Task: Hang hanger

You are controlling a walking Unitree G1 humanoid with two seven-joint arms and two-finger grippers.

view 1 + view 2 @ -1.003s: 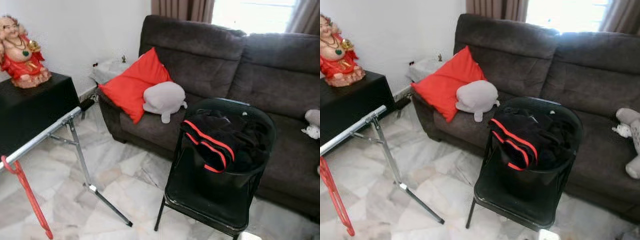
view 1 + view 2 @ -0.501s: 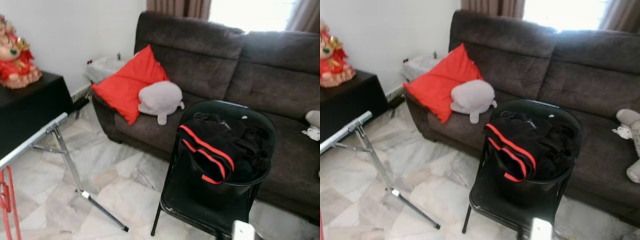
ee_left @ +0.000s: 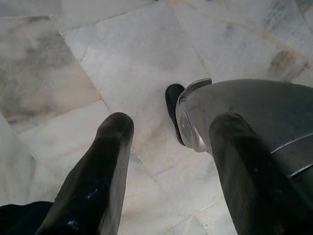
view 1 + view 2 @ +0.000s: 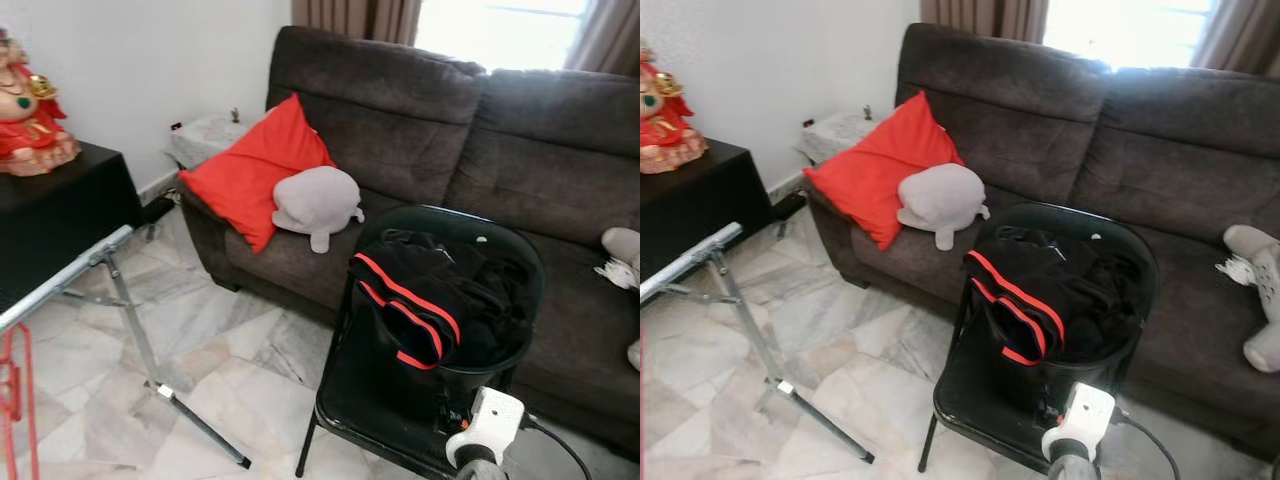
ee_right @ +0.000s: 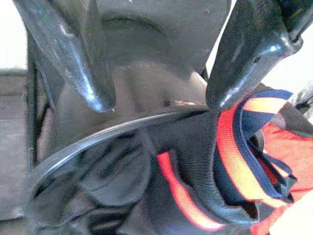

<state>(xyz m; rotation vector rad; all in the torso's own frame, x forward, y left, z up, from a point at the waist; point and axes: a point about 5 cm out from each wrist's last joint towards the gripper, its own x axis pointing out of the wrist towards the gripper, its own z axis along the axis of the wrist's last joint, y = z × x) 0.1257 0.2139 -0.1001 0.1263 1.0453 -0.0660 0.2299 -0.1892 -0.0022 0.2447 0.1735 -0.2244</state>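
Observation:
A red hanger (image 4: pixel 12 395) hangs at the far left from the silver rail of a metal clothes rack (image 4: pixel 62 285). On a black folding chair (image 4: pixel 380 420) stands a round black basket (image 4: pixel 500 365), stuffed with black clothes with red trim (image 4: pixel 415 300). My right arm's white wrist (image 4: pixel 487 425) is raised at the chair's front right. In the right wrist view my right gripper (image 5: pixel 159 100) is open, nothing between its fingers, close to the basket's rim (image 5: pixel 98 137). My left gripper (image 3: pixel 173 125) hangs open over the marble floor.
A dark brown sofa (image 4: pixel 480 130) with a red cushion (image 4: pixel 250 170) and a grey plush toy (image 4: pixel 315 200) fills the back. A black cabinet (image 4: pixel 60 215) with a red figurine (image 4: pixel 30 110) stands at the left. The rack's leg (image 4: pixel 190 415) crosses the marble floor.
The camera has shifted, so the hanger now sits at the left edge. My right arm has risen into view at the bottom, in front of the chair.

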